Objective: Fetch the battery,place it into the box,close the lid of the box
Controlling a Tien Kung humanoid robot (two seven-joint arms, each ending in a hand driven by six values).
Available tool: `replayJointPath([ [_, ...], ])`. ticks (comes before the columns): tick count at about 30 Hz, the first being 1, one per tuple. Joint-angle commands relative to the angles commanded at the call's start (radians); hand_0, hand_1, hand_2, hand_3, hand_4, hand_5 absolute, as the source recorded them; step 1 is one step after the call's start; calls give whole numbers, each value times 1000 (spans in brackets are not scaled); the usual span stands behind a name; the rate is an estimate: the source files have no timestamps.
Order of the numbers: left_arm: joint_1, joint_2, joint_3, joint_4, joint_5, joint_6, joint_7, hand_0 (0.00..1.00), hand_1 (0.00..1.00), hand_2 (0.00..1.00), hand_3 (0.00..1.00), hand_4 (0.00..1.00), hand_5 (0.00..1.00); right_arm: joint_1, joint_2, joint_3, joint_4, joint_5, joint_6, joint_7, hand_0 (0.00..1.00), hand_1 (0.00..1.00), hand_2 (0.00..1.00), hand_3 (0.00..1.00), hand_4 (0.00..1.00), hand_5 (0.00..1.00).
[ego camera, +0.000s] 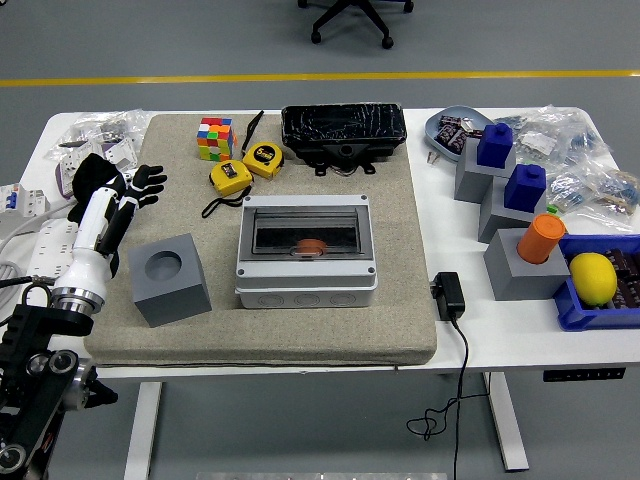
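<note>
Nearest, at the tabletop's (520,325) left front, the left arm reaches in; its left hand (118,190) hovers over the left edge of the grey mat (300,325), left and slightly beyond the box (306,250), fingers (148,185) spread loosely and holding nothing. The right hand is out of view. Just left of the box sits a grey cube (169,279) with a round hole in its top. The box stands at the mat's centre, its long axis running left to right, its smoked clear lid down. Under the lid lies an orange object (310,246), blurred by the cover; whether it is the battery cannot be told. Right of the box, off the mat, a black adapter (449,295) trails a cable over the front edge. Beyond the box lie two yellow tape measures (246,168), a colour cube (214,138) and a black case (343,130). Far right, a lemon (592,277) rests in a blue bin cut off by the frame. Grey floor with a yellow line lies beyond.
</note>
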Motion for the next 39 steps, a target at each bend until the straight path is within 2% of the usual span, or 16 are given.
replayJointPath([
  [5,-17,-1,-6,3,23,-4,2,800,843,796,777,998,998,11,1,33,0,-26,32,-7,998,968,940,970,998,998],
  [6,-20,-3,-9,2,30,-7,3,902,952,900,849,998,959,14,1,39,0,-34,33,-8,998,998,998,998,998,998],
  [11,-23,-10,-16,0,60,-17,10,902,952,900,849,998,959,22,1,54,0,-53,33,-9,998,998,998,998,998,998],
  [12,-22,-11,-17,0,64,-17,12,998,998,997,946,998,911,24,1,52,0,-49,31,-7,998,998,998,998,998,998],
  [17,-24,-12,-21,-2,53,-11,21,998,998,997,946,998,911,33,4,40,0,-19,-8,14,998,998,998,998,998,998],
  [18,-24,-12,-21,-2,51,-8,23,998,998,988,933,998,963,34,4,37,0,-14,-15,19,998,993,952,968,998,998],
  [21,-28,-14,-23,-3,50,-4,28,998,998,988,933,998,963,33,7,27,0,-2,-34,32,998,993,952,968,998,998],
  [39,-35,-18,-26,-6,37,11,28,929,996,956,914,998,973,42,4,6,0,21,-50,35,998,953,910,924,998,998],
])
